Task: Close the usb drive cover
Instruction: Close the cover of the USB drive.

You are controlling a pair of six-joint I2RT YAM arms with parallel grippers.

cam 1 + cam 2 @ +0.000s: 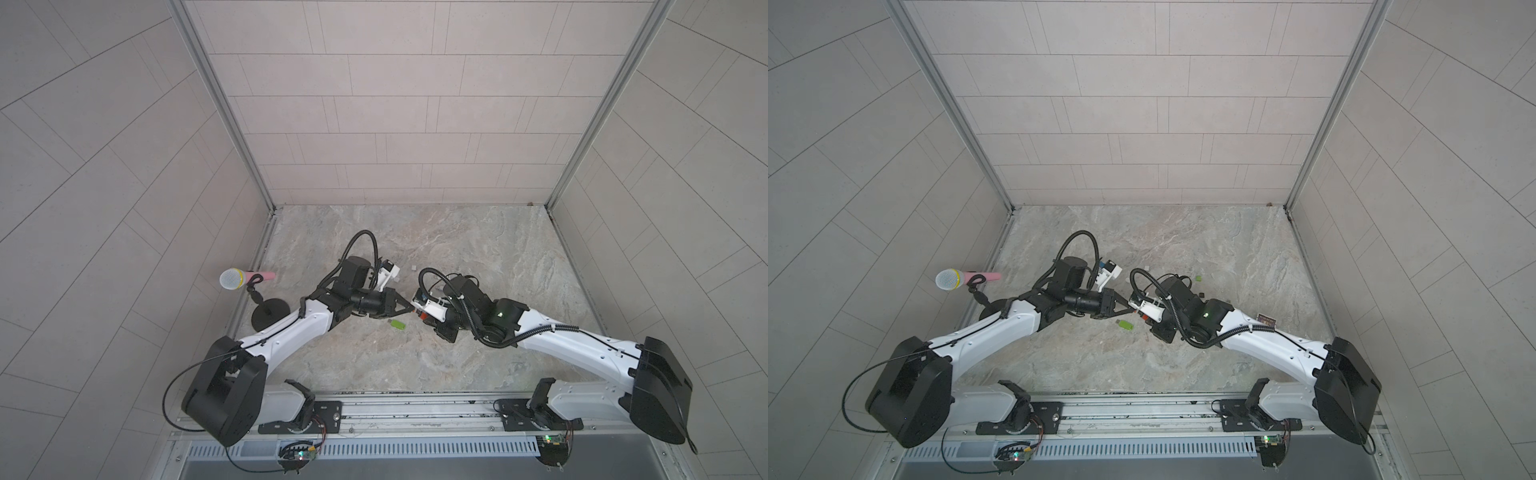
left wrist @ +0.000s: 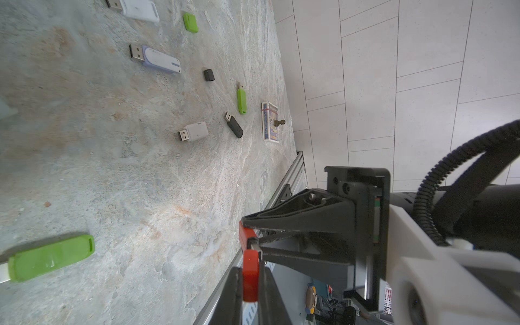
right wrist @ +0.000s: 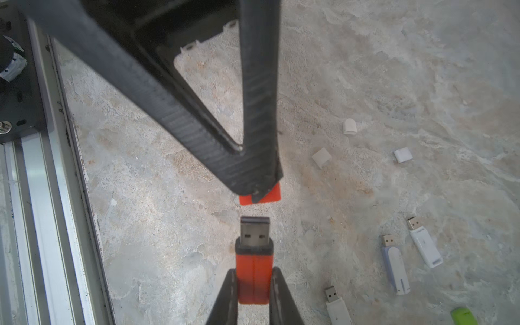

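Right gripper (image 3: 254, 284) clamped on orange usb drive (image 3: 254, 267), plug bare. Left gripper (image 2: 250, 281) pinching orange cover (image 3: 271, 194); cover faces plug, just apart, not on. Both held above middle of worktop (image 1: 478, 249). Green drive (image 1: 397, 324) lies nearby, toward front edge.

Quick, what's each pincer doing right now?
Left pincer: closed, holding the orange cap.
Right pincer: closed, holding the orange USB stick, plug still uncovered.
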